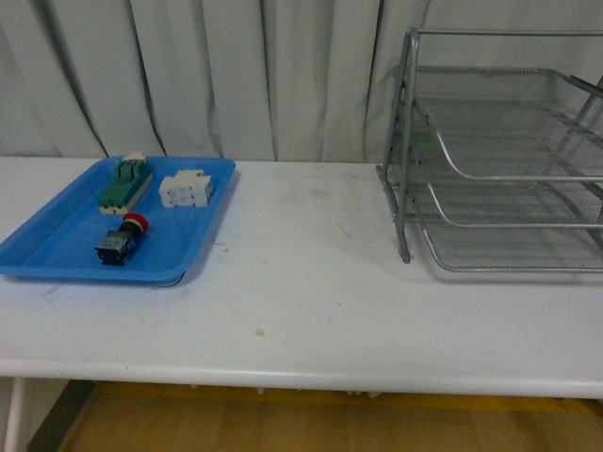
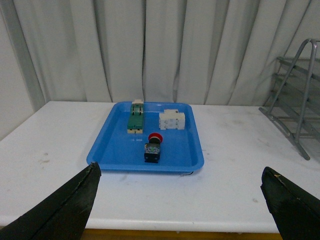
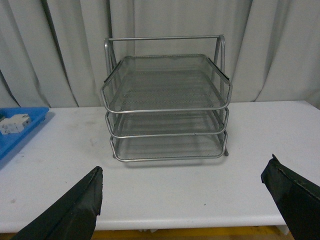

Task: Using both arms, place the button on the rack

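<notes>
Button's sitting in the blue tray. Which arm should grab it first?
Left. The button lies in the blue tray, straight ahead of the open left gripper. The right gripper faces the rack instead, with the tray off to its side.

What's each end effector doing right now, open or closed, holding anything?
Left end effector: open, holding nothing.
Right end effector: open, holding nothing.

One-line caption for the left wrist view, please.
Left gripper, jaws open, faces a flat blue plastic tray holding a red-capped black-and-blue push-button, white block component and green-and-cream oblong component.
</notes>
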{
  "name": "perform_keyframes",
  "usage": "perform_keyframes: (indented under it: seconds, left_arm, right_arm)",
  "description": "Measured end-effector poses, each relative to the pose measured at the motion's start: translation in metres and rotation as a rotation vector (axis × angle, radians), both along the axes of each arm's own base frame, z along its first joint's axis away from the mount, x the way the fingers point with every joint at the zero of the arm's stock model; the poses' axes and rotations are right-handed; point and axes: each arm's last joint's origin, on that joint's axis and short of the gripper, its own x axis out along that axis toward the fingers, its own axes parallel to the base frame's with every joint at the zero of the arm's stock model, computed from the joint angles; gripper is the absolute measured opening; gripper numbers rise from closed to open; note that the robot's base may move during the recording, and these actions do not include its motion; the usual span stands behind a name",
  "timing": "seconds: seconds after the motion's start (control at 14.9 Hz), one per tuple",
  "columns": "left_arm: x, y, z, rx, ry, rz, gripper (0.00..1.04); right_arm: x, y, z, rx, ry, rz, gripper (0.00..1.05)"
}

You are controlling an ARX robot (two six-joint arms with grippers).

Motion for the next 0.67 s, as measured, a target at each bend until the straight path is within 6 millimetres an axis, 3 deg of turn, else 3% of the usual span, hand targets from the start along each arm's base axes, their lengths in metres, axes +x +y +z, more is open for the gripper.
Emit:
perform_keyframes:
  seconds: [0.67]
  left_arm:
    - [0.0000,0.0000,0.0000,0.000,0.000,0.000,0.98]
  right_arm:
    - [0.0000,0.0000,0.0000,0.000,0.000,0.000,0.98]
